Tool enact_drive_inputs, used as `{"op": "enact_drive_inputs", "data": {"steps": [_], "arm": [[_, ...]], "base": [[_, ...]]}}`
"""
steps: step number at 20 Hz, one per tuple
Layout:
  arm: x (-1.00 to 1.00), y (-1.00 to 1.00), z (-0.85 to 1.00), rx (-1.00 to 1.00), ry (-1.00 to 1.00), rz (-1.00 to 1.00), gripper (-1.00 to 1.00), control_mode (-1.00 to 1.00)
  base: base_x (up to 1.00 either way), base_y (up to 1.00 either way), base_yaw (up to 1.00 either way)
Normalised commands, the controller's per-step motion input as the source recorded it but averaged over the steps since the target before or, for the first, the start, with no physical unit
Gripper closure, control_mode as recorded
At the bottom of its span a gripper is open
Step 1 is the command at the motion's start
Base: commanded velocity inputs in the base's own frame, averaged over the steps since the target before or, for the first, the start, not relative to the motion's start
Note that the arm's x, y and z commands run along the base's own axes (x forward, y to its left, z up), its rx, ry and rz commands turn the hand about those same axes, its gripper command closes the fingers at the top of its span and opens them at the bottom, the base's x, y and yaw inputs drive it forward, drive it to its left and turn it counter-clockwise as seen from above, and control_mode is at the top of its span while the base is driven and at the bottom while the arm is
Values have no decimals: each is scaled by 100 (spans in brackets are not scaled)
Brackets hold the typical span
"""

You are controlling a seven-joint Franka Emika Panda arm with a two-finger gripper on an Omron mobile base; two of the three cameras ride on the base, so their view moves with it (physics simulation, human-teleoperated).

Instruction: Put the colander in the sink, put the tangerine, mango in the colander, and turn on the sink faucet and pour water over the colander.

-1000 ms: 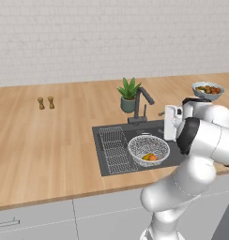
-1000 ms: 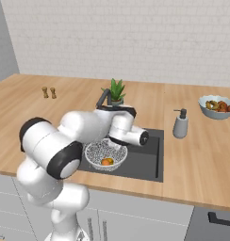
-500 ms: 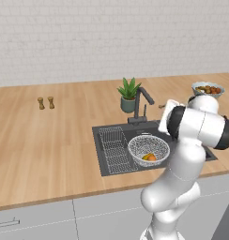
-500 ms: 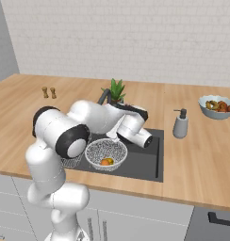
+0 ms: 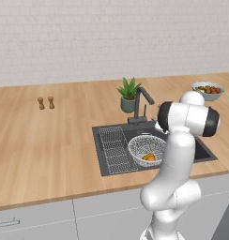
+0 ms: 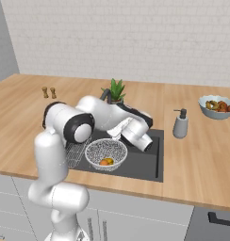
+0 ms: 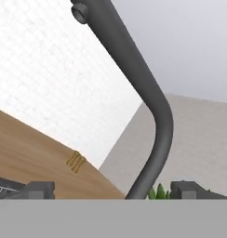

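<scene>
The wooden table [image 5: 46,140] runs across the middle of both base views under a white tiled wall [image 5: 88,37]. The dark sink [image 5: 201,151] is sunk into the table right of centre in the left base view and at the centre of the right base view [image 6: 150,162].

The white arm [image 5: 175,154] rises from the lower right of the left base view and bends over the sink; in the right base view it comes up from the lower left [image 6: 65,127] and reaches toward the middle of the frame, its wrist over the basin.

A flat wire rack [image 5: 114,150] lies in the left part of the sink. Just beside it, in the basin, sits the colander [image 5: 145,149], seen at the centre of the right base view [image 6: 105,151]. Inside it lie the tangerine [image 5: 149,158] and the mango [image 6: 109,161], touching each other.

The faucet [image 5: 141,104] stands at the back edge of the sink, upper centre of the left base view. In the hand view it [image 7: 150,97] crosses the frame as a thick dark bent bar from top centre to bottom centre.

A potted plant [image 5: 128,93] stands just left of the faucet. A soap bottle [image 6: 181,124] stands right of the sink, and a fruit bowl [image 6: 217,106] sits at the far right. Two small shakers [image 5: 46,102] stand at the upper left.

The tool [image 7: 117,193] shows at the bottom of the hand view, its jaws spread wide on either side of the faucet, gripping nothing; one fingertip [image 7: 38,189] sits lower left.
</scene>
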Motion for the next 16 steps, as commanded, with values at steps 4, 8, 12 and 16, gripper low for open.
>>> {"op": "enact_drive_inputs", "data": {"steps": [4,8,12,16], "arm": [[34,0,-8,15,20,-3,-100,-100],[32,0,-9,14,22,-1,-100,-100],[38,0,-22,11,24,0,-100,-100],[36,1,-28,3,20,-1,-100,-100]], "base": [[0,0,0],[0,0,0],[0,0,0],[0,0,0]]}}
